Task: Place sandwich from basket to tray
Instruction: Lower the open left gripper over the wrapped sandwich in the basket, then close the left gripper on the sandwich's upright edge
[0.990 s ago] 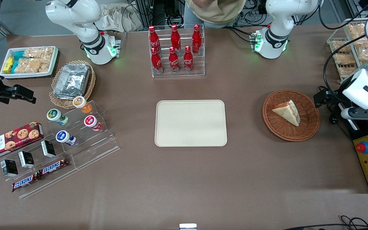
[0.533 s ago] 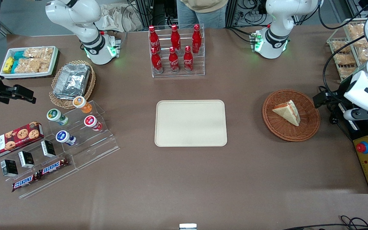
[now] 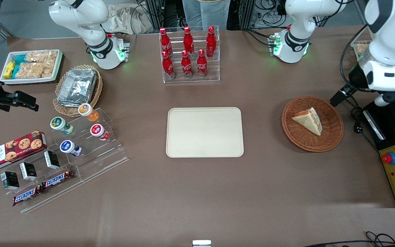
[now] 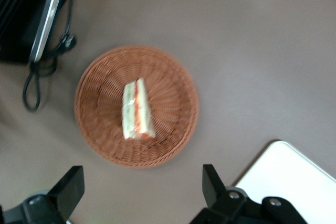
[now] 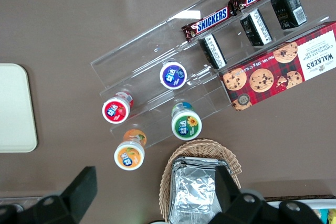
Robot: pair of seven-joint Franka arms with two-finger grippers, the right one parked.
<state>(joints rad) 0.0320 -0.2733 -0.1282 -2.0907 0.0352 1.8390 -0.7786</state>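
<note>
Sandwich (image 3: pixel 308 120) lying on its side in the reddish-brown wicker basket (image 3: pixel 331 139), a pale bread wedge with orange-red and green filling showing along one edge. Same wedge seen from the wrist camera (image 4: pixel 136 110), sitting near the middle of the basket (image 4: pixel 173 140), touching only the weave beneath it.

Hand (image 4: pixel 140 188) hovering above the counter (image 3: pixel 197 192), near the basket rim, well clear of the sandwich. Fingers (image 4: pixel 211 184) spread wide, nothing between them. From the front, the white wrist of the working arm visible above the working arm's end of the counter; the dark fingers themselves in view below it.

Beige tray (image 3: pixel 204 132) flat at mid-counter, well apart from the basket, toward the parked arm's end from it, nothing on it. A pale rounded corner of that tray (image 4: pixel 294 177) peeking in near the hand in the wrist view.

Farther from the front camera than the tray, a clear rack of red cola bottles (image 3: pixel 188 55), upright in two rows. Toward the parked arm's end, a lighter wicker basket with a foil container (image 3: pixel 76 85), and two Snickers bars (image 3: pixel 43 188) on a clear stepped stand.
</note>
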